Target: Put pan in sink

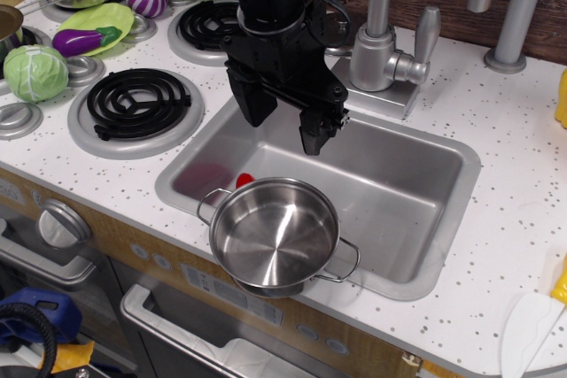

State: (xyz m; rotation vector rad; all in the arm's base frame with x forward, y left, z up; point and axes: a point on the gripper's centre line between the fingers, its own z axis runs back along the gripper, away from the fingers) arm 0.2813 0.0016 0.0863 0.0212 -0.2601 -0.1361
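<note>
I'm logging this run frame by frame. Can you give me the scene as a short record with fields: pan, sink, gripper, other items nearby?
pan: shiny steel pan, upright, sitting across the front rim of the sink and the counter edge, looks empty
sink: silver basin sunk in the speckled counter; small red object behind the pan
gripper: black gripper above the sink's back-left, jaws open, holding nothing, clear of the pan
faucet: behind the sink
stovetop: front burner bare; cabbage and eggplant to the left
task state: pan not yet placed
</note>
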